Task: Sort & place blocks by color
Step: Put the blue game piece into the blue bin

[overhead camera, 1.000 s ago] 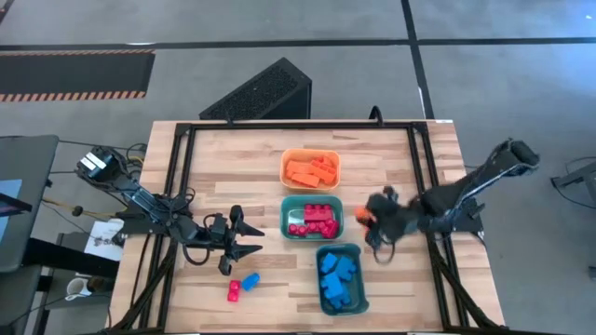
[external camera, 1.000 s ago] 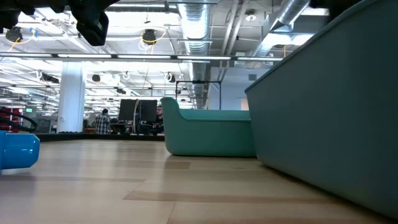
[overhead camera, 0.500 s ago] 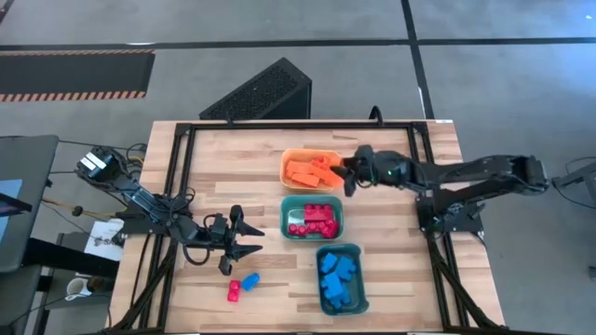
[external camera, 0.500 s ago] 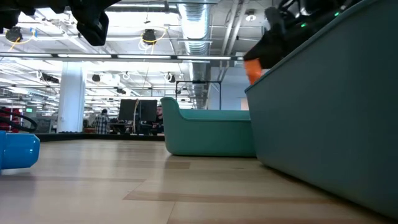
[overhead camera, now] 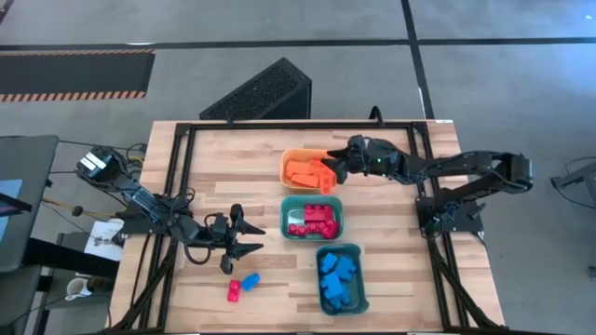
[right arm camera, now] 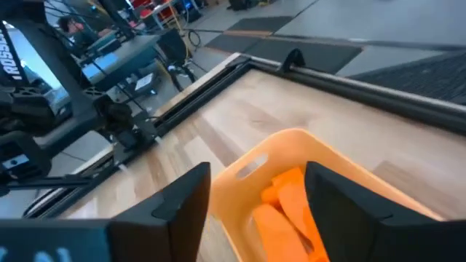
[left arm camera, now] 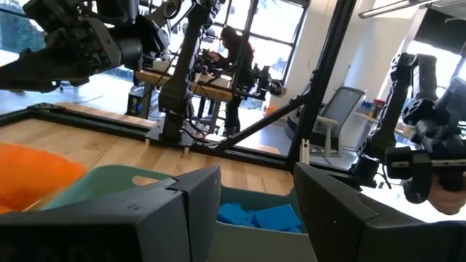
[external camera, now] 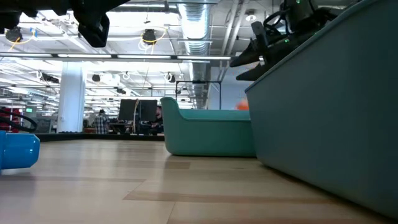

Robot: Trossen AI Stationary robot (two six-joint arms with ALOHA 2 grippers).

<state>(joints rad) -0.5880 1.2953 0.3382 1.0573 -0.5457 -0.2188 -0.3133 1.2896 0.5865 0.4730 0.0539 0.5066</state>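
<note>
My right gripper (overhead camera: 337, 166) (right arm camera: 258, 193) is open and holds nothing; it hovers over the right end of the orange bin (overhead camera: 291, 156) (right arm camera: 251, 164). Several orange blocks (overhead camera: 312, 171) (right arm camera: 287, 207) lie in that bin. Red-pink blocks (overhead camera: 312, 219) fill the middle teal bin (overhead camera: 286, 216), and blue blocks (overhead camera: 337, 274) fill the near teal bin (overhead camera: 361, 279). A blue block (overhead camera: 250, 280) (external camera: 15, 152) and a red-pink block (overhead camera: 234, 292) lie flat on the table. My left gripper (overhead camera: 244, 240) (left arm camera: 255, 196) waits open just beyond these two.
The three bins stand in a row from far to near down the table's middle. Black frame rails (overhead camera: 177, 186) run along the table's left, far and right edges. A black box (overhead camera: 261, 93) sits on the floor past the far edge. Bare wood (overhead camera: 223, 167) lies left of the bins.
My right gripper carried an orange block from beside the middle teal bin toward the far edge and leftward, out over the orange bin. In the low view its fingers now stand spread and the block is gone from between them. The left arm kept still.
</note>
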